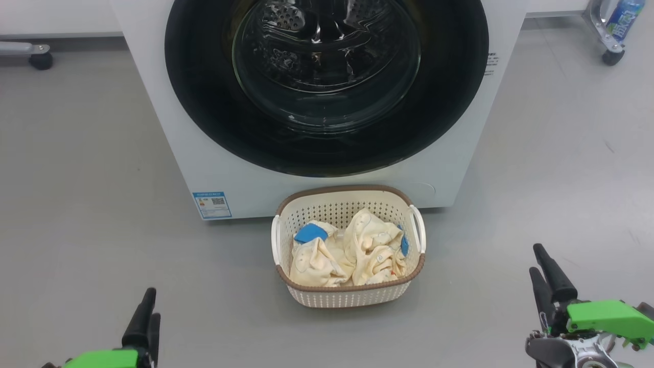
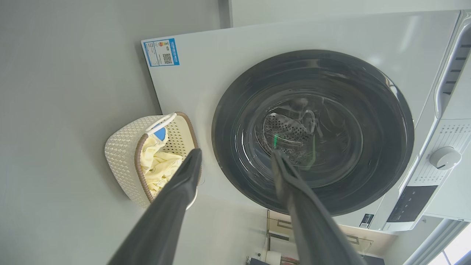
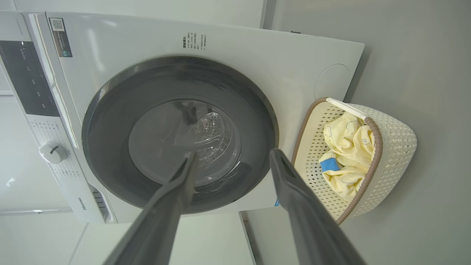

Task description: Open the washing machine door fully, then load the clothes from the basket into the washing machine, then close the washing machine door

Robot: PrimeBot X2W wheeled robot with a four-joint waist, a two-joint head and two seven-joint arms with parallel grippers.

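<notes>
1. Sitting flush in the front of the washing machine [image 1: 214, 168], the washing machine door [image 1: 327, 76] is closed. Its wide glossy black rim rings a clear glass bowl, and the perforated steel drum [image 2: 287, 132] shows through the glass.
2. The basket [image 1: 347, 299] stands upright on the grey floor [image 1: 76, 179] just in front of the machine, below the door's lower edge and a little to the robot's right of its centre. Whether it touches the white panel I cannot tell.
3. The clothes [image 1: 352, 250] lie crumpled inside the basket, heaped toward its near side. They are pale cream-yellow with faint printed outlines, with one blue patch at the left and a strip of blue trim at the right.
4. A blue label sticker [image 1: 211, 204] sits on the machine's lower left corner. In the left wrist view a round white dial [image 2: 444, 157] shows on the control panel above the door.
5. The left gripper [image 1: 152, 304] is at the lower left of the head view, well apart from the basket. The left wrist view shows its two dark fingers [image 2: 176, 191] spread wide with nothing between them.
6. The right gripper [image 1: 535, 259] is at the lower right, also clear of the basket. Its fingers [image 3: 305, 206] are likewise spread wide and carry nothing.
7. Farther out, a black caster [image 1: 41, 60] rests on the floor at the far left. A bottle [image 1: 624, 18] with a blue label sits in a wheeled metal frame at the far right.
</notes>
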